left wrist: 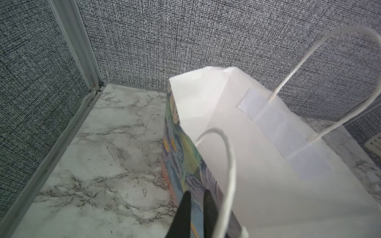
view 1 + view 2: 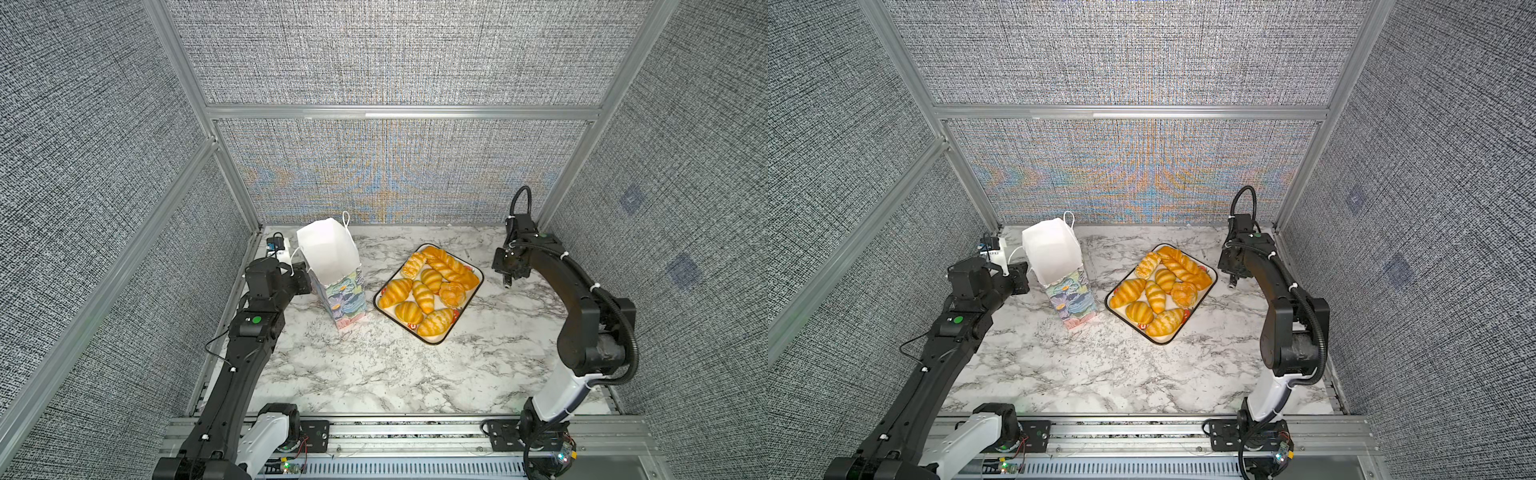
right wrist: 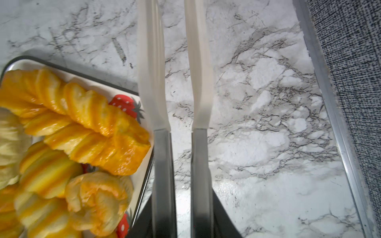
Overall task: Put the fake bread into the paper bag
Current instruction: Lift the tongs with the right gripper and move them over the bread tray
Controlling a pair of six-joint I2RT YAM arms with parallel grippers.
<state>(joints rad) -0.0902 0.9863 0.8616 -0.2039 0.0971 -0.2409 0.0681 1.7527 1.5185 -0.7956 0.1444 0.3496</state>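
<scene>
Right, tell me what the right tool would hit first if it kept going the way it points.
Probably the bare marble table, just beside the tray. The right tool holds white tongs reaching ahead, so their tips would land first; they leave the wrist view, so depth is unclear.

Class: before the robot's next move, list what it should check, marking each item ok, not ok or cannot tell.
1. Mouth of the paper bag open: ok.
2. The left hand gripping the bag: cannot tell.
3. The right hand shut on the tongs: ok.
4. Tong arms apart, nothing between them: ok.
5. Tongs above the fake bread: not ok; they are beside the tray, over the table.
</scene>
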